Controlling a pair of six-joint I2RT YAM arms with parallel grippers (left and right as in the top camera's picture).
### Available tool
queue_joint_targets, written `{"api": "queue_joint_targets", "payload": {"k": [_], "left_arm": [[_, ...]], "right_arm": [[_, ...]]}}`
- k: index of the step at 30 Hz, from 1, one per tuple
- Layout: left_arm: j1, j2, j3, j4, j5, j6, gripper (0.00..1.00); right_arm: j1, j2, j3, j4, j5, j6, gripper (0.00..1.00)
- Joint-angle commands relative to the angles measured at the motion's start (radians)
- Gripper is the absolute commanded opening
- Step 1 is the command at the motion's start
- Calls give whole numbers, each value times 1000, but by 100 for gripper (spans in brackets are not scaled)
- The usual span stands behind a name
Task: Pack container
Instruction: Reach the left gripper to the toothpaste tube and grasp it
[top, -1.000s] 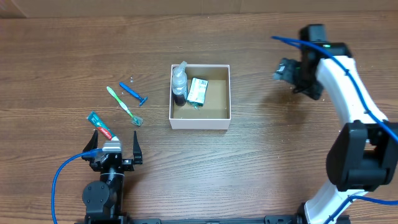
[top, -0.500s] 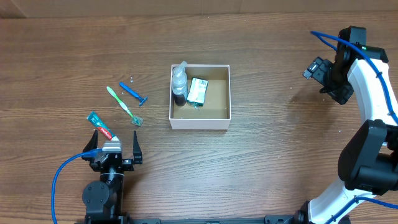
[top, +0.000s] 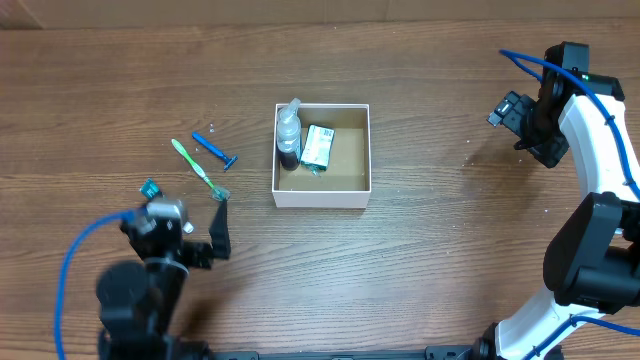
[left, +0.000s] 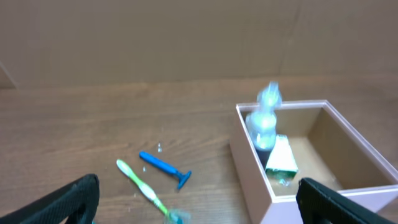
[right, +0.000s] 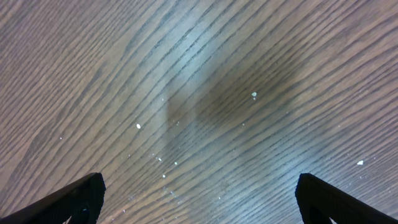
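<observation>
The container (top: 320, 196) is a shallow square box with white walls and a brown inside, at the table's middle. It holds a clear dark-bottomed bottle (top: 288, 130) and a green-and-white packet (top: 318, 146). It also shows in the left wrist view (left: 249, 177), with the bottle (left: 263, 121) and the packet (left: 278, 155). My left gripper (top: 185, 225) is open and empty, left of the box and near its front, over a toothpaste tube; only the tube's teal end (top: 150, 188) and white cap show. In its own view the left gripper (left: 199, 205) has wide-apart fingers. My right gripper (top: 505, 112) is open and empty, far right of the box.
A green toothbrush (top: 200, 170) and a blue razor (top: 215, 150) lie on the wood table left of the box; both show in the left wrist view, toothbrush (left: 146, 190), razor (left: 163, 168). The right wrist view shows only bare table under the open right gripper (right: 199, 199).
My right arm swung right, away from the box, then held still. My left arm has just lifted and moved over the toothpaste tube, hiding most of it.
</observation>
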Motion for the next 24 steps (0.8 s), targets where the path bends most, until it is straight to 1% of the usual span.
{"api": "queue_joint_targets", "payload": {"k": [1, 2, 3, 5, 7, 12, 14, 15, 16, 17, 19, 21, 24], "left_arm": [[5, 298, 318, -173, 82, -40, 100], [5, 340, 369, -217, 114, -40, 100], [5, 406, 449, -288, 180, -40, 100], [5, 489, 546, -369, 261, -40, 100], [5, 537, 581, -404, 308, -40, 100], [5, 631, 583, -391, 406, -63, 100], [5, 647, 583, -386, 344, -71, 100], [5, 658, 583, -393, 259, -121, 100], [5, 676, 583, -406, 145, -200, 100], [6, 707, 583, -433, 0, -316, 100], [6, 763, 583, -481, -153, -467, 100], [6, 819, 583, -517, -222, -581, 100], [6, 916, 582, -523, -232, -723, 100]], "right_arm": [[2, -1, 24, 5, 7, 0, 100], [2, -1, 24, 5, 7, 0, 100], [2, -1, 24, 5, 7, 0, 100], [2, -1, 24, 5, 7, 0, 100], [2, -1, 24, 5, 7, 0, 100], [2, -1, 24, 5, 7, 0, 100], [2, -1, 24, 5, 7, 0, 100], [2, -1, 24, 5, 7, 0, 100], [2, -1, 24, 5, 7, 0, 100], [2, -1, 24, 5, 7, 0, 100], [2, -1, 24, 5, 7, 0, 100], [2, -1, 24, 5, 7, 0, 100], [2, -1, 24, 5, 7, 0, 100]]}}
